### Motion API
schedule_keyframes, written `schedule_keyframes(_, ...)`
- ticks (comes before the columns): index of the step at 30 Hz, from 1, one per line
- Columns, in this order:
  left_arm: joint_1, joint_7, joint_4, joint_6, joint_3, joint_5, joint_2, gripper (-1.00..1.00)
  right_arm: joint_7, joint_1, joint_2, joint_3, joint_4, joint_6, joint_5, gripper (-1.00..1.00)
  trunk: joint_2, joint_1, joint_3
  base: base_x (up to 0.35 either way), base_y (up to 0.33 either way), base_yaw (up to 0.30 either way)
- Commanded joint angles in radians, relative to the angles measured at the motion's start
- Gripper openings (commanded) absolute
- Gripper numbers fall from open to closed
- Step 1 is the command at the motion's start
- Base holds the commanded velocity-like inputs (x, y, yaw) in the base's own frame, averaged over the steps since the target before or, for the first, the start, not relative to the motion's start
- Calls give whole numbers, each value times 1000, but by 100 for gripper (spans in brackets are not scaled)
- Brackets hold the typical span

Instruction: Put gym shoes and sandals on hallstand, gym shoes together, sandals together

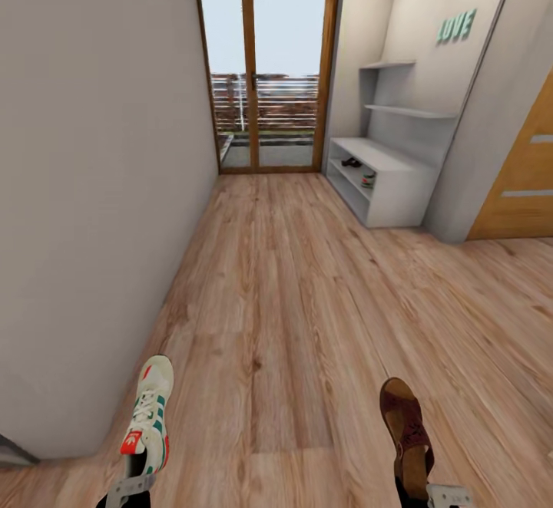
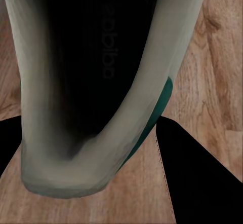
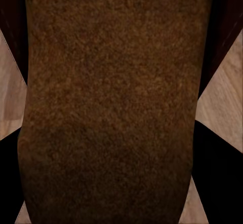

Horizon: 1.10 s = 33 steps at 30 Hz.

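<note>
My left gripper (image 1: 129, 486) is shut on the heel of a white gym shoe (image 1: 150, 414), which is held above the corridor floor (image 1: 307, 301) with its toe pointing ahead. The left wrist view looks into that gym shoe's dark opening (image 2: 86, 82) between black fingers (image 2: 202, 178). At the lower right, my right gripper (image 1: 448, 496) is shut on a brown sandal (image 1: 407, 430); its footbed (image 3: 111, 102) sits between the dark fingers (image 3: 215, 178). Far ahead on the right stands the hallstand (image 1: 399, 189). Its low open shelf holds the other sandal (image 1: 352, 162) and the other gym shoe (image 1: 369, 179).
A long grey wall (image 1: 92, 186) runs close along the left. A glass door in a wooden frame (image 1: 269, 70) closes the corridor's far end. An orange wooden door (image 1: 522, 178) is at the right, nearer than the hallstand. Open wood floor lies between me and the rack.
</note>
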Motion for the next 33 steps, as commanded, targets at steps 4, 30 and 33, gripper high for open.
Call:
schedule_keyframes(4,-1,-8,0,-3,7,-6,-1,-100,8,-1,1,-7,1,-4,10,-100,0,0,-1,340,0,0)
schedule_keyframes(30,-1,-3,1,-4,7,-6,-4,-100,8,-1,0,-8,1,-4,8,-100,0,0,22,340,0,0)
schedule_keyframes(33,-1,-3,1,-4,7,-6,-4,-100,8,-1,0,-9,0,-4,8,-100,0,0,26,340,0,0)
